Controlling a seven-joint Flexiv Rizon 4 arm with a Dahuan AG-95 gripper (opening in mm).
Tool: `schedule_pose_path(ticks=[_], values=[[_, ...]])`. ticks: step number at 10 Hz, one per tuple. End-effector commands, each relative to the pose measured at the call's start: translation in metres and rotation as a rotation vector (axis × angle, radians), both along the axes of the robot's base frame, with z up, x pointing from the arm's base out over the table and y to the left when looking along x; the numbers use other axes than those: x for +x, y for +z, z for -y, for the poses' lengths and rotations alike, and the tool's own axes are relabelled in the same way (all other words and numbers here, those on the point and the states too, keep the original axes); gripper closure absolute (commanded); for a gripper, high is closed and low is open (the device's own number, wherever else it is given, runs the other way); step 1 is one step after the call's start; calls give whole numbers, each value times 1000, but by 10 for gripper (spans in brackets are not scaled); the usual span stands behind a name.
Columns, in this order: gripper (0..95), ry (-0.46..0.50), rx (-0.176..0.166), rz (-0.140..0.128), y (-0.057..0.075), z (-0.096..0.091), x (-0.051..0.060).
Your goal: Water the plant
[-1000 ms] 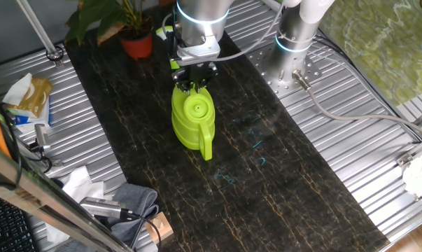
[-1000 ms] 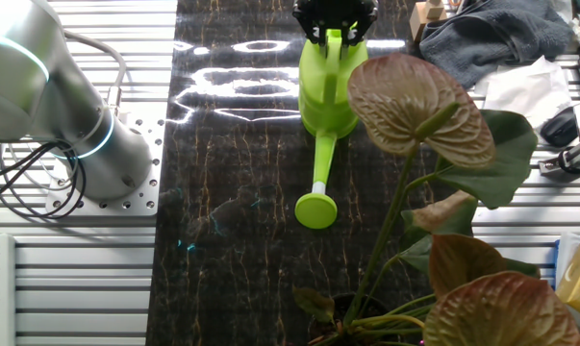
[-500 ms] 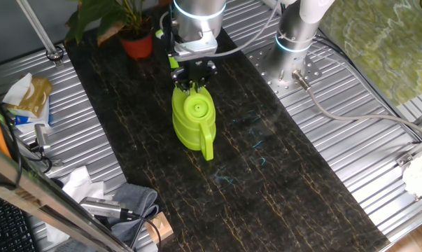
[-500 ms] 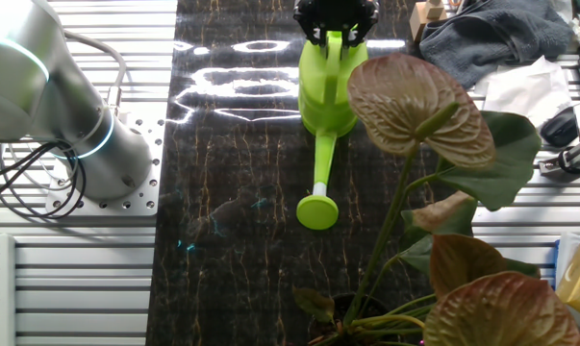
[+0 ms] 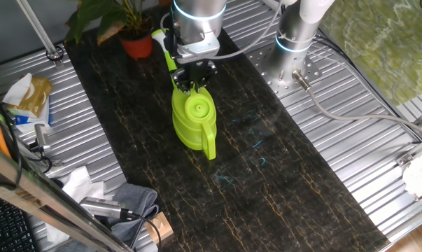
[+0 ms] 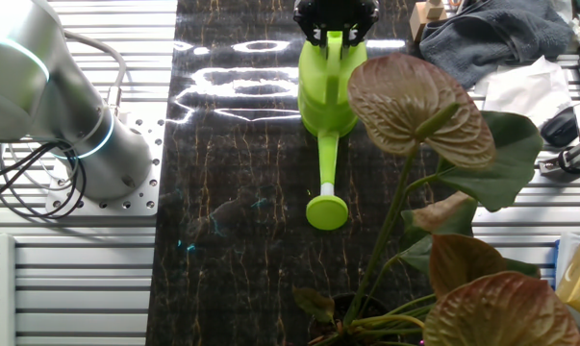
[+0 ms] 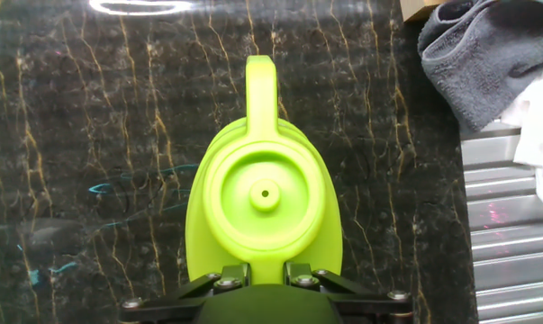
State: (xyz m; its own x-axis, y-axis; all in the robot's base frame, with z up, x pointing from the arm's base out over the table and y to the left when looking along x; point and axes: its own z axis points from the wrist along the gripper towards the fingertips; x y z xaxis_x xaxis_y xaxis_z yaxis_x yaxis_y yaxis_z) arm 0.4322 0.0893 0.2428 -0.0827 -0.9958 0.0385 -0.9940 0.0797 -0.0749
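Observation:
A lime-green watering can (image 5: 192,119) hangs above the dark marbled mat (image 5: 266,182). My gripper (image 5: 194,85) is shut on its upper part where the spout begins. In the hand view the fingers (image 7: 233,273) clamp a green rib of the can (image 7: 264,198), and the handle points away from me. From the other side, the can (image 6: 326,96) points its spout and round rose (image 6: 326,210) toward the plant (image 6: 419,106). The plant's orange-red pot (image 5: 137,45) stands at the mat's far end, just beyond the spout tip (image 5: 158,38).
A grey cloth (image 5: 132,201) and a wooden block (image 5: 160,227) lie at the mat's near left corner. A yellow bag (image 5: 30,94) and tools sit on the ribbed metal at the left. The arm's base (image 5: 294,42) is bolted to the right of the mat.
The can has turned slightly in my grip. Its rose has swung a little sideways toward the plant, and the spout tip now shows higher beside my wrist.

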Motion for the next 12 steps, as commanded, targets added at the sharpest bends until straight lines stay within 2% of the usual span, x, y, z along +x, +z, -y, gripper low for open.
schedule_pose_path(ticks=[1, 5, 7, 9, 12], values=[[950, 12, 3, 0, 2, 0, -1], [950, 32, 12, -4, 2, 0, -1], [950, -17, 28, -19, 2, 0, -1], [950, -49, 8, -16, 2, 0, -1], [950, -63, -2, -15, 2, 0, -1]])
